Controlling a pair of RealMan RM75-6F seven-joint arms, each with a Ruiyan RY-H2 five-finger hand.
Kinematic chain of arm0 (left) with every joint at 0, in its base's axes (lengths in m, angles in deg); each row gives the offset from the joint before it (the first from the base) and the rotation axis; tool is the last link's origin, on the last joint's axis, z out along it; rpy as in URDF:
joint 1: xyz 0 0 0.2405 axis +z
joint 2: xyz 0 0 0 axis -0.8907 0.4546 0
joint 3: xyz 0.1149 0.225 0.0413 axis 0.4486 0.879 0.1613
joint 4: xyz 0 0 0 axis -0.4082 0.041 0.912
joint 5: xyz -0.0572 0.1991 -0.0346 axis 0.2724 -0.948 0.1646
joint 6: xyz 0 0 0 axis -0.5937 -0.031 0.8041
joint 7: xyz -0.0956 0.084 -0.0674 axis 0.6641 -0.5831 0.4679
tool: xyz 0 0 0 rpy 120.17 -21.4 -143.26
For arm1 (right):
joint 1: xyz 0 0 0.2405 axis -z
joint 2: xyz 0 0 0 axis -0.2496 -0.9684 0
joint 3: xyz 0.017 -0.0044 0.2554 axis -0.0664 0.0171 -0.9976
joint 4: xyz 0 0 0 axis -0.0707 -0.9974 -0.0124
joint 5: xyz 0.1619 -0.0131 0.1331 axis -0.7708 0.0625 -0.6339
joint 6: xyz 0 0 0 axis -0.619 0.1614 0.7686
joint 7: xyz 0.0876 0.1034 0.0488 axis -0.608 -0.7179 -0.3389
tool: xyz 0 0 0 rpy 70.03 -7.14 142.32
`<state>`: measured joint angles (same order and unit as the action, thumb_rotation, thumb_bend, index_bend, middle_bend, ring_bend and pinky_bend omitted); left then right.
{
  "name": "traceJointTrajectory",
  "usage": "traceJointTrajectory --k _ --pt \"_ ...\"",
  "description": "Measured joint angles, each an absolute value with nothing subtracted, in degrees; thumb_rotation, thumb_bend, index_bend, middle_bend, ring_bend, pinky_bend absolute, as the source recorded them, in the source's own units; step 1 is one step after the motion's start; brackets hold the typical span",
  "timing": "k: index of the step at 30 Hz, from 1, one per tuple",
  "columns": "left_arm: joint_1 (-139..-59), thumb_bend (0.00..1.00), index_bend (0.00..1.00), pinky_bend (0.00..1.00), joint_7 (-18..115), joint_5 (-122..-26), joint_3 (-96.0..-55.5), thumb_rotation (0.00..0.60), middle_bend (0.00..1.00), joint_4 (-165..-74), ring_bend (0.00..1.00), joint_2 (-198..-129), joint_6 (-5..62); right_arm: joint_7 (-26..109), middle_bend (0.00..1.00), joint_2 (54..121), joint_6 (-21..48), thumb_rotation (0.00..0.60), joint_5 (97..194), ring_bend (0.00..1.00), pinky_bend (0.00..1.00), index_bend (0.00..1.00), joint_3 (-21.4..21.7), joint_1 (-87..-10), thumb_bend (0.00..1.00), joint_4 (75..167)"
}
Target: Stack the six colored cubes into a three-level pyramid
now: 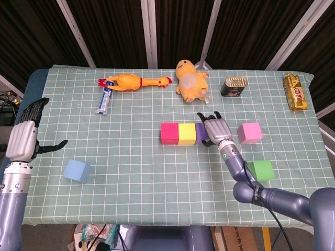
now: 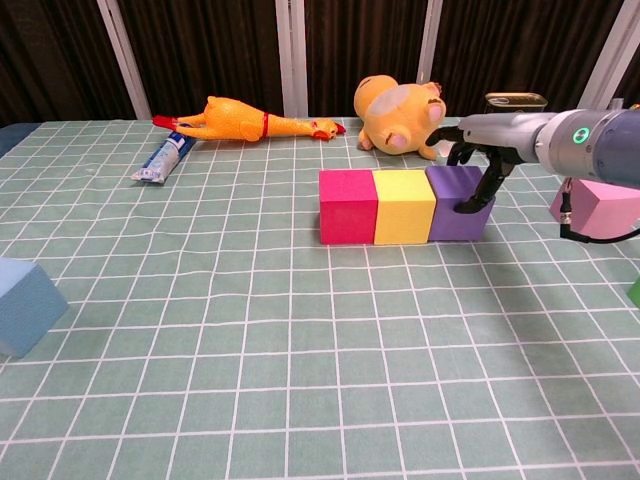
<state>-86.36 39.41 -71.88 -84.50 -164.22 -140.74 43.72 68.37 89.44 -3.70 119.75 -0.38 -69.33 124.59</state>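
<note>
Head view: three cubes were seen lined up in a touching row near the middle of the table [image 1: 131, 157], the magenta cube [image 1: 169, 133] at the left, the yellow cube [image 1: 187, 133] in the centre and the purple cube [image 1: 201, 132] at the right. The right hand [image 1: 217, 130] was laid over the purple cube's right side, fingers reaching behind it; a firm grasp could not be confirmed from above. The pink cube [image 1: 249, 133] was placed just right of that hand, the green cube [image 1: 260, 170] nearer the front edge, and the blue cube [image 1: 77, 170] well apart at the front left. The left hand [image 1: 25, 138] was held at the table's left edge, released, fingers apart and nothing in them. Along the back were laid a rubber chicken [image 1: 136, 82], a tube [image 1: 104, 99], a yellow plush toy [image 1: 191, 80], a tin can [image 1: 235, 86] and a gold packet [image 1: 294, 92].

Chest view: the right hand [image 2: 478, 150] was shown with thumb on the purple cube's [image 2: 452, 195] front face and the other fingers behind it, while the cube stood flush against the yellow cube [image 2: 404, 207], which was pressed to the magenta cube [image 2: 347, 206]. The pink cube [image 2: 600, 205] was partly hidden behind the right arm, and the blue cube [image 2: 25, 305] was cut by the left border.
</note>
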Motion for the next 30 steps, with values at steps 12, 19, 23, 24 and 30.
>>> traceJointTrajectory --k 12,19,23,24,30 --pt "-86.2 0.07 0.0 0.05 39.8 -71.8 -84.7 0.6 0.04 -164.1 0.0 -140.5 43.3 69.3 0.32 90.1 -3.2 0.6 119.2 0.19 0.01 0.0 -0.4 -69.8 0.31 124.5" --pt "-86.2 0.07 0.0 0.05 39.8 -71.8 -84.8 0.6 0.04 -164.1 0.0 -140.4 43.2 69.7 0.32 90.3 -3.1 0.6 119.1 0.19 0.01 0.0 -0.2 -69.9 0.31 124.5" --pt "-86.2 0.07 0.0 0.05 39.9 -71.7 -84.9 0.6 0.04 -164.0 0.0 -140.5 43.2 69.8 0.32 90.4 -3.1 0.6 119.0 0.19 0.01 0.0 -0.2 -69.9 0.31 124.4" --pt "-86.2 0.07 0.0 0.05 39.9 -71.6 -84.9 0.6 0.04 -163.9 0.0 -140.5 43.1 69.8 0.32 90.5 -3.1 0.6 118.9 0.19 0.01 0.0 -0.2 -69.9 0.31 124.3" --pt "-86.2 0.07 0.0 0.05 39.9 -71.5 -84.9 0.6 0.04 -163.8 0.0 -140.5 43.0 69.7 0.32 90.8 -3.0 0.6 119.0 0.19 0.01 0.0 -0.1 -69.9 0.31 124.0"
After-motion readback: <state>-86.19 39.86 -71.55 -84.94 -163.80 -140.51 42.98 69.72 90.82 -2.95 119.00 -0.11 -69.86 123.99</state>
